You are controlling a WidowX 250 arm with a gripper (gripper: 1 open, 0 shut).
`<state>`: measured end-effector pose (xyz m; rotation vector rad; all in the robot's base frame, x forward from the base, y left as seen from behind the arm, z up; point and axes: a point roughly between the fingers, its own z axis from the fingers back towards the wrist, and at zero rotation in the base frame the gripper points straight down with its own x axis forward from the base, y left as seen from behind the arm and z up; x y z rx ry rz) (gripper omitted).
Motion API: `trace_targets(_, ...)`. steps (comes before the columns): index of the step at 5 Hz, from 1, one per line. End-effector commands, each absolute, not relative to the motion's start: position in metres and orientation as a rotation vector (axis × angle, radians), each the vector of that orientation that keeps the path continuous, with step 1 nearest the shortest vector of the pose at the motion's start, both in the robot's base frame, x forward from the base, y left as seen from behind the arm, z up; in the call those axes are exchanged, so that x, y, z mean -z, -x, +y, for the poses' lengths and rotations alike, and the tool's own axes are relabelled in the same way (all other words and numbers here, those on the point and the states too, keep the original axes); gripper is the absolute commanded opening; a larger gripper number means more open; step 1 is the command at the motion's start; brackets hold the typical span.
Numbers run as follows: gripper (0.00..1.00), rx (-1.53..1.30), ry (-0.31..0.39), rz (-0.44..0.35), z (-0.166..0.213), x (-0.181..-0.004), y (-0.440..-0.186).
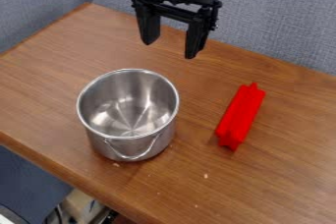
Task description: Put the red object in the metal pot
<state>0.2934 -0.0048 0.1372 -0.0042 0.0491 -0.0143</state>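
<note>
A bright red elongated block, the red object (pixel 241 116), lies flat on the wooden table at the right, its long side running toward the front. Left of it stands the metal pot (pixel 128 113), round, shiny and with nothing inside, its thin wire handle hanging at the front. My gripper (pixel 172 36) hangs above the back of the table, pointing down, black fingers spread open with nothing between them. It is behind both the pot and the red object, touching neither.
The brown wooden table (pixel 53 66) has its front edge running diagonally from the left to the bottom right. A blue-grey wall stands behind it. The floor shows below the front edge.
</note>
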Motion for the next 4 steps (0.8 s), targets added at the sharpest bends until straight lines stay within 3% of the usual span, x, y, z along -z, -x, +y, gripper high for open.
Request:
trace_targets(1,1.00,0.059,0.005,0.063,-0.010,-0.130,-0.287)
trace_targets(4,1.00,0.134,-0.007,0.045,-0.061,-0.105,-0.270)
